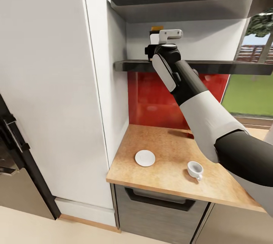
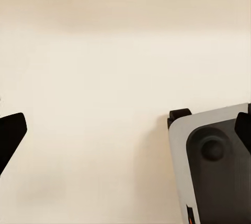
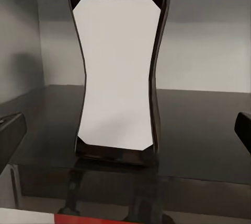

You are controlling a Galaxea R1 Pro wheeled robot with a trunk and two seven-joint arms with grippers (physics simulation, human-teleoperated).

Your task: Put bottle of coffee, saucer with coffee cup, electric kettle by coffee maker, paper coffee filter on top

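The dark, waisted bottle of coffee (image 3: 117, 72), glossy, with a large off-white label and an amber cap, is seen standing upright on the dark glossy kitchen shelf (image 3: 198, 130), its long axis vertical. In the right wrist view it stands straight ahead of the right gripper (image 3: 125, 130), between the lines of the two black fingertips (image 3: 11, 130) but still beyond them; the fingertips sit far apart at the picture's edges, so the gripper is spread wide and holds nothing. In the head view the right arm is raised to shelf height, and the bottle (image 1: 154, 36) is mostly hidden behind the wrist. The coming move is judged to turn on a straight advance along the fingers' axis until the narrow waist lies between the pads, which would then be closed across it; the smooth, hard-looking surface may slip under a light grip.

The right arm is clearly the nearer one. The left gripper (image 2: 125, 130) is pointed down at a plain cream floor, beside a grey and white part of the robot's base (image 2: 214, 166); only its dark fingertips at the frame edges are seen, well apart, and nothing is held.

Below, on the speckled tan wood-look table (image 1: 167, 149), the small white round saucer (image 1: 145, 158) and the white cup with a loop handle (image 1: 195, 169) are set near each other but apart. A glossy red backsplash (image 1: 151, 99) rises behind them.
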